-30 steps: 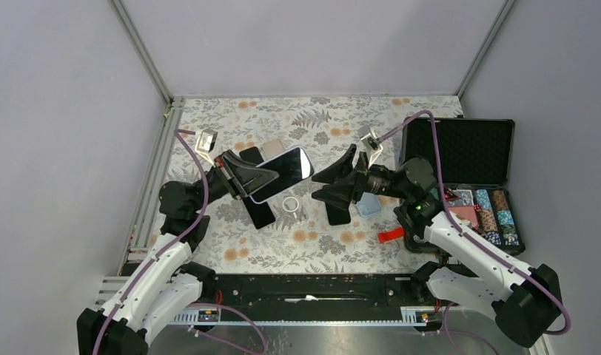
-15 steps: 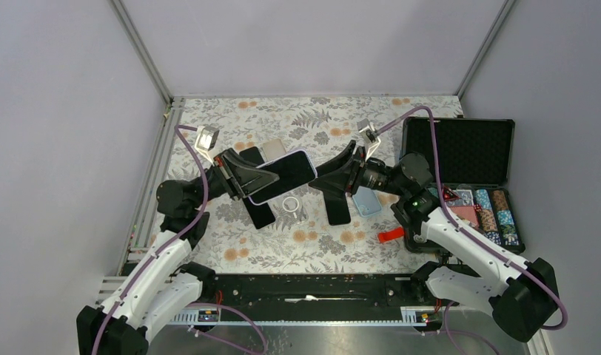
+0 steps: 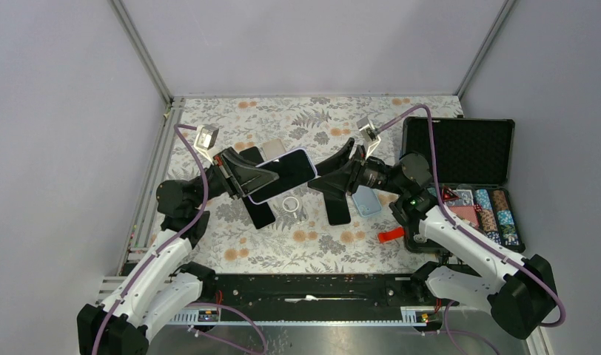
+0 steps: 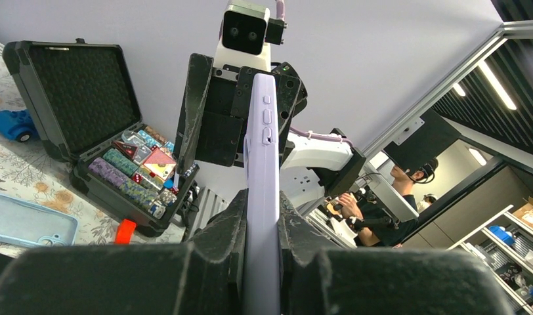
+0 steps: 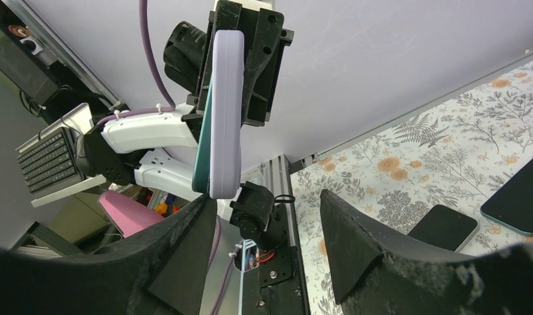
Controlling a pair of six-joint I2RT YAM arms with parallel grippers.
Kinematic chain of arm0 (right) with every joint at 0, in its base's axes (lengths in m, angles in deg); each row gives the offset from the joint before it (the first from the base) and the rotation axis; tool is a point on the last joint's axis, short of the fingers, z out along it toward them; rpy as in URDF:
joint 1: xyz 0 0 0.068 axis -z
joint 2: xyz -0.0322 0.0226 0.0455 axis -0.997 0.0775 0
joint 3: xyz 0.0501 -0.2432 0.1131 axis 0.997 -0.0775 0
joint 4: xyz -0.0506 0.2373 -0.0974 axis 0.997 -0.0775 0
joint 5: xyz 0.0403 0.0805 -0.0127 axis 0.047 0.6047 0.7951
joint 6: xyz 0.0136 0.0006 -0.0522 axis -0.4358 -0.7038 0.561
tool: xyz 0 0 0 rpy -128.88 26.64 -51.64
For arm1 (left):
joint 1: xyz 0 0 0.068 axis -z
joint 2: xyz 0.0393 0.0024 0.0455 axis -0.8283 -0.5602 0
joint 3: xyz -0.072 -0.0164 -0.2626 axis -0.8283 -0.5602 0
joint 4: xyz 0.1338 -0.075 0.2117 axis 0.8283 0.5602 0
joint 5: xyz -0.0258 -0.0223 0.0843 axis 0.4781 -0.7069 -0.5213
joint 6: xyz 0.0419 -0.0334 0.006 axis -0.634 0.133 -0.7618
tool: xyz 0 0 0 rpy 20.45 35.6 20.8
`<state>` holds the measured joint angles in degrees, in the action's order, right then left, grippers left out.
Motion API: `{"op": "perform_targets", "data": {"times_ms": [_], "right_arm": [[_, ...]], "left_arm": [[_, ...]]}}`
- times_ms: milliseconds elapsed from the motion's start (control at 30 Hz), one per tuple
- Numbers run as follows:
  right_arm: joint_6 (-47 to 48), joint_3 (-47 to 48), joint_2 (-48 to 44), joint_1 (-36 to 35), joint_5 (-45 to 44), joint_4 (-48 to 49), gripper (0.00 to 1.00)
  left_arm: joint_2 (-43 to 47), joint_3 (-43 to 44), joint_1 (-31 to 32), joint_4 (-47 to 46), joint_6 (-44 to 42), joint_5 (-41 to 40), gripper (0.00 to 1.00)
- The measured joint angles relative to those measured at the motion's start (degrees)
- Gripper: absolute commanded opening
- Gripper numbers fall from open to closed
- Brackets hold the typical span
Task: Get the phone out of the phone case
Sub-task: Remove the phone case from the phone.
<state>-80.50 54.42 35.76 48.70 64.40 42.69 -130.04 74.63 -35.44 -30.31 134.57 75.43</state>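
Cased phone (image 3: pixel 286 171) gripped edgewise by left pincer (image 3: pixel 246 177) (lilac phone case (image 4: pixel 262 170)), right pincer (image 3: pixel 333 176) spread wide, just beside it.

The phone (image 3: pixel 285 171) is sitting fully inside its lilac case (image 4: pixel 262 197), its dark screen facing upward and tilting slightly. It is hanging above the flowered counter (image 3: pixel 320 248), gripped at its left end, the case's side buttons showing along one edge
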Motion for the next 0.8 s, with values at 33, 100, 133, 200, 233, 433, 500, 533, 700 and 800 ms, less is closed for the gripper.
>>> {"op": "perform_targets", "data": {"times_ms": [33,100,133,200,233,433,500,533,700,800], "right_arm": [[-0.2,0.0,0.2,0.0,0.1,0.3,0.67],[-1.0,0.0,0.5,0.0,0.5,1.4,0.67],[-1.3,0.0,0.7,0.0,0.6,1.9,0.67],[-1.9,0.0,0.9,0.0,0.6,2.7,0.68],[-2.2,0.0,1.0,0.0,0.5,3.0,0.68],[-4.3,0.0,2.0,0.0,-0.1,5.2,0.58],[-5.2,0.0,2.0,0.0,-1.5,5.4,0.53],[-5.5,0.0,2.0,-0.1,-2.2,5.4,0.52],[-8.9,-0.5,2.1,-0.1,-4.9,7.6,0.48],[-11.6,-0.5,2.8,-0.1,-5.3,8.9,0.46]], "left_arm": [[0.0,0.0,0.0,0.0,0.1,0.0,0.00],[0.0,0.0,0.0,-0.2,0.2,0.0,0.00],[0.0,0.0,0.0,-0.2,0.2,0.0,0.00],[-0.1,0.0,0.0,-0.3,0.4,0.0,0.00],[-0.1,0.0,0.0,-0.4,0.4,0.0,0.00],[-0.2,0.0,-0.2,-1.9,1.5,-0.6,0.00],[-0.9,0.0,-0.5,-3.5,2.5,-0.7,0.00],[-1.4,-0.1,-0.6,-4.6,3.2,-0.9,0.00],[-3.6,-0.8,-1.0,-9.4,7.6,-1.7,0.00],[-3.7,-1.9,-1.0,-12.1,9.6,-2.2,0.00]]}}
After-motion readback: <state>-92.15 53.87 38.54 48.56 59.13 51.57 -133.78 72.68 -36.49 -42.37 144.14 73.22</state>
